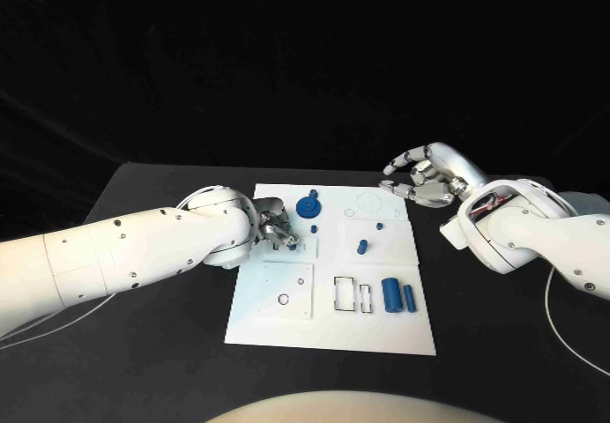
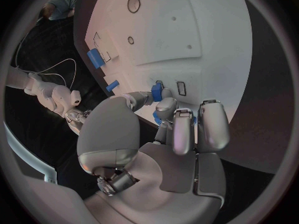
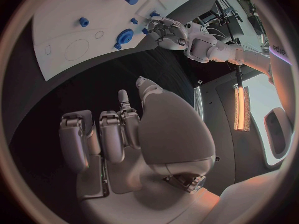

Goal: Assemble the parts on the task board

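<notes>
The white task board [image 1: 273, 317] lies in the middle of the black table. My left hand [image 1: 273, 227] rests at the board's left edge, and its thumb and a finger pinch a small blue part [image 2: 157, 90] low over the board [image 2: 206, 30]. A blue gear [image 1: 309, 207] stands just beyond that hand. Small blue pegs [image 1: 364, 246] stand mid-board, and two blue cylinders [image 1: 399, 295] lie at the near right. My right hand [image 1: 426, 181] hovers above the board's far right corner, fingers half curled and apart, holding nothing. From the right wrist, the left hand [image 3: 167, 30] shows beside the gear [image 3: 124, 36].
Rectangular slots [image 1: 345, 293] and round holes [image 1: 282, 300] mark the board's near half. A faint circle outline [image 1: 370, 204] sits at the far right corner. White cables [image 1: 560, 317] run over the table beside each arm. Bare black table surrounds the board.
</notes>
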Robot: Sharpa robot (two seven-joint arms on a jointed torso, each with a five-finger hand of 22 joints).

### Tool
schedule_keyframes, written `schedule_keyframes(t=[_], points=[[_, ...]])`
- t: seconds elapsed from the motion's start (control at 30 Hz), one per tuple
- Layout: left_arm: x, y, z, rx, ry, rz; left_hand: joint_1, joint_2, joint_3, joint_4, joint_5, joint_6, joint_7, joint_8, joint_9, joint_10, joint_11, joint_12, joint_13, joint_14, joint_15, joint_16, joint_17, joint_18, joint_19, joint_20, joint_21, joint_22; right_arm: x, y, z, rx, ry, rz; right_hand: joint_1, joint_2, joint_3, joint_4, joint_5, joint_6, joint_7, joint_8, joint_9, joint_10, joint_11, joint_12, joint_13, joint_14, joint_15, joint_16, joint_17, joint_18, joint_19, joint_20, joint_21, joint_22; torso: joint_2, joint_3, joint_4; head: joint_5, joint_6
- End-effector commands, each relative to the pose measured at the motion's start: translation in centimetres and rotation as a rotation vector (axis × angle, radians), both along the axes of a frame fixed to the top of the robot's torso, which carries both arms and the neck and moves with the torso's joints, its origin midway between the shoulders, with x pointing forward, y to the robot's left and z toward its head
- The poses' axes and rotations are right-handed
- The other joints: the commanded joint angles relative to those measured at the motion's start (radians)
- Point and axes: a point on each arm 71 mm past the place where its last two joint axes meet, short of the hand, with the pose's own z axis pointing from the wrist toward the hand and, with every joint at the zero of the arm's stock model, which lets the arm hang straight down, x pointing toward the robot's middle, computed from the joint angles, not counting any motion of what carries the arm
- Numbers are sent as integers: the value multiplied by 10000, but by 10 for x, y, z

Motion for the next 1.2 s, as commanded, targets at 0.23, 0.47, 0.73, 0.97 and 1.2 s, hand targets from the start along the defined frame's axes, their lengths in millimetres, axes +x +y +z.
schedule_keyframes(t=[0.23, 0.47, 0.73, 0.97, 1.2], points=[[-1, -2, -3, 275, -287, -269, -51, 28, 2129, -2078, 43, 156, -166, 50, 18, 64, -11, 66, 21, 845, -72, 52, 1733, -217, 42, -53, 88, 63, 0, 0, 0, -9, -28, 82, -107, -32, 60, 26, 69, -51, -11, 59, -12, -2, -58, -23, 1359, 900, -96, -52, 2059, 31, 803, -57, -64, 2353, 12, 14, 1, -2, -7], [-3, -3, -4, 412, -118, -416, -59, 18, 2138, -2081, 44, 160, -169, 54, 24, 61, -15, 57, 4, 848, -77, 59, 1745, -221, 48, -54, 96, 79, 0, 0, -1, -10, -2, 79, -107, -32, 60, 26, 69, -51, -11, 59, -12, -2, -58, -23, 1359, 900, -96, -52, 2059, 31, 803, -57, -64, 2353, 10, 16, 0, 55, -21], [-5, -1, -6, 578, 95, -557, -70, -10, 2159, -2096, 56, 169, -178, 62, 35, 64, -24, 51, -13, 852, -86, 69, 1760, -226, 54, -53, 105, 95, 0, 0, -2, -11, 21, 73, -107, -32, 60, 26, 69, -51, -11, 59, -12, -2, -58, -23, 1359, 900, -96, -52, 2059, 31, 803, -57, -64, 2353, 5, 8, 0, 43, -45], [-4, 1, -6, 614, 120, -535, -75, -27, 2175, -2106, 76, 177, -184, 67, 42, 71, -31, 52, -16, 854, -91, 76, 1770, -230, 60, -52, 114, 111, 0, -1, -2, -24, 33, 39, -122, -34, 91, 26, 73, -48, -13, 73, -14, -5, -61, -27, 1354, 898, -98, -56, 2051, 31, 804, -59, -64, 2354, 5, 10, 5, 37, -68], [-4, 1, -6, 608, 98, -495, -83, -41, 2186, -2111, 92, 184, -189, 72, 48, 72, -35, 45, -30, 855, -95, 80, 1775, -229, 59, -52, 114, 109, 0, -1, -2, -25, 30, 46, -122, -34, 91, 26, 73, -48, -13, 73, -14, -5, -61, -27, 1354, 898, -98, -56, 2051, 31, 804, -59, -64, 2354, 6, 5, 6, 45, -63]])
